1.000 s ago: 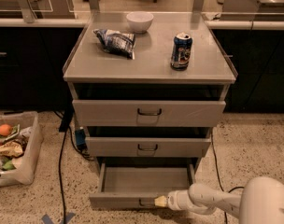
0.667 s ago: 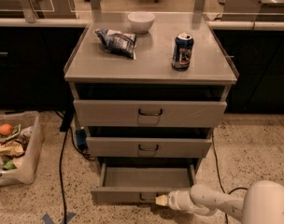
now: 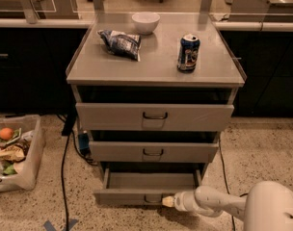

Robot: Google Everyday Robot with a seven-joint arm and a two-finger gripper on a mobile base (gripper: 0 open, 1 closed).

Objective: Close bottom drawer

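Note:
The bottom drawer [image 3: 132,196] is the lowest of three grey drawers in the cabinet. It stands pulled out, with its plain grey tray [image 3: 151,180] showing and its small dark handle [image 3: 152,198] on the low front panel. My gripper [image 3: 167,201] comes in from the lower right on a white arm. Its tip touches the drawer front just right of the handle. The middle drawer [image 3: 153,152] and the top drawer [image 3: 154,116] stand slightly out.
On the cabinet top [image 3: 156,66] lie a white bowl [image 3: 145,22], a crumpled chip bag [image 3: 120,42] and a blue can [image 3: 188,53]. A clear bin [image 3: 14,153] of items stands on the floor at left. Black cables [image 3: 64,162] run along the floor.
The bottom drawer has slid in a little, with less tray showing. My gripper has moved with it toward the cabinet, staying on the drawer front.

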